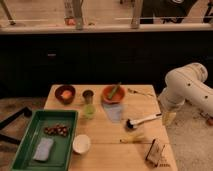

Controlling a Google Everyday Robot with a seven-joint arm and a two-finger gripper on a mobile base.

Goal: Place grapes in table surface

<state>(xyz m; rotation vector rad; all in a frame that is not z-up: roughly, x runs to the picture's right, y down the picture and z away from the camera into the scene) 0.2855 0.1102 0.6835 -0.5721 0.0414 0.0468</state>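
Observation:
A bunch of dark grapes [56, 130] lies in the green tray [26, 141] at the table's front left, next to a pale blue sponge [43, 148]. My white arm comes in from the right and bends down at the table's right edge. My gripper [169, 118] hangs there, just past the edge and far to the right of the grapes, with nothing visibly in it.
On the wooden table [102, 135]: a dark red bowl [65, 93], a small cup [88, 96], an orange bowl holding a green item [113, 93], a green cup [89, 111], a pale cloth [114, 112], a white-handled brush [142, 121], a white bowl [81, 143], a small packet [156, 151].

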